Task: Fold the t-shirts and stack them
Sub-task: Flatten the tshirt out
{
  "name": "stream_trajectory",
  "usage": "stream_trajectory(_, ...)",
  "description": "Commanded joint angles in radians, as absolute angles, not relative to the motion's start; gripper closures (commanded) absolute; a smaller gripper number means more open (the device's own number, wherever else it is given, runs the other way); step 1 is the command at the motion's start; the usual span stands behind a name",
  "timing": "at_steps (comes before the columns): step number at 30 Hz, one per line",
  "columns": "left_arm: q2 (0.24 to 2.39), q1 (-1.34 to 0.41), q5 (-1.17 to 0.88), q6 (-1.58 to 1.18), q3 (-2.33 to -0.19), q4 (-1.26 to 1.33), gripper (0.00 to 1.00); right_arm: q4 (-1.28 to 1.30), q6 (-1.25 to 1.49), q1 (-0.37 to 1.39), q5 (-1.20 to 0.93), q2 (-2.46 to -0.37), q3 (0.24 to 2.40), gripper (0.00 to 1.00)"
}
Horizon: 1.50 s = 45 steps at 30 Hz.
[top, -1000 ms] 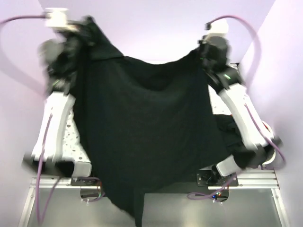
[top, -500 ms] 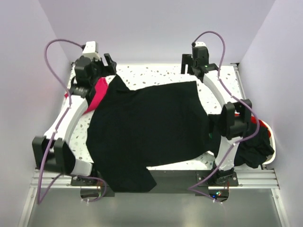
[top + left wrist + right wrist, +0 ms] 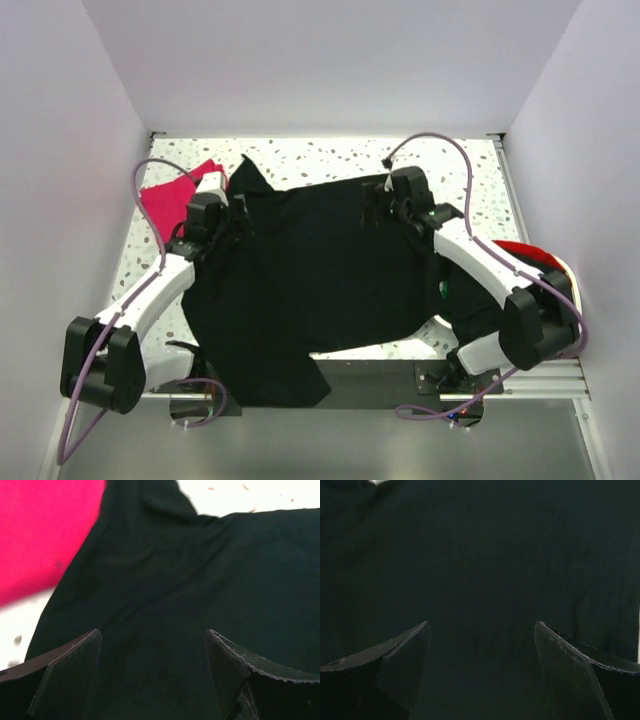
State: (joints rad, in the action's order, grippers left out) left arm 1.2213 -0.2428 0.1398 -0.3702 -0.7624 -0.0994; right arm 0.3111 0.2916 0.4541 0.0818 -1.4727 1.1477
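Starting at the far left: one pink shirt (image 3: 165,205) lies on the speckled table (image 3: 330,155). Its right edge is tucked under the sleeve of the big black shirt (image 3: 320,280).

Just right of that is the left gripper (image 3: 152,637). It's released, with the jaws spread wide and nothing between them. In the left wrist view, black cloth runs right under both fingers and the pink one shows off to the upper left. So the gripper sits over the black shirt's far left part, near the sleeve.

The black shirt is the only one laid out. It's spread mostly flat across the middle of the table. One sleeve points to the far left, and the near left corner droops over the near edge of the table.

The right gripper (image 3: 481,627) is over the far right part of that same shirt. It's also let go, jaws wide apart and holding nothing. Its wrist view is pretty much all black cloth. Neither gripper's fingertips actually touch the cloth.

At the far right edge there's one red shirt (image 3: 520,250) peeking out behind the right arm. A dark heap (image 3: 462,300) is bunched under that arm, and I can't count the shirts in it.

So that's two grippers, one pink shirt, one spread black shirt and one red shirt.
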Motion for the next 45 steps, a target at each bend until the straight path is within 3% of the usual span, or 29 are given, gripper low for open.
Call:
stream_trajectory(1, 1.126, -0.244, 0.233, -0.432, -0.707, -0.103, 0.11, 0.247, 0.391, 0.459, 0.031, -1.394, 1.018, 0.13)
stream_trajectory(18, 1.344, -0.244, 0.072, -0.476, -0.566, -0.015, 0.08, 0.181, 0.498, 0.482, 0.083, -1.505, 0.867, 0.14)
stream_trajectory(30, 1.591, -0.221, 0.063, -0.468, -0.684, 0.049, 0.06, 0.198, 0.518, 0.48, 0.098, -1.713, 0.965, 0.14)
stream_trajectory(45, 1.813, -0.215, 0.158, -0.411, -0.985, -0.035, 0.05, 0.233, 0.512, 0.417, 0.066, -1.891, 1.164, 0.14)
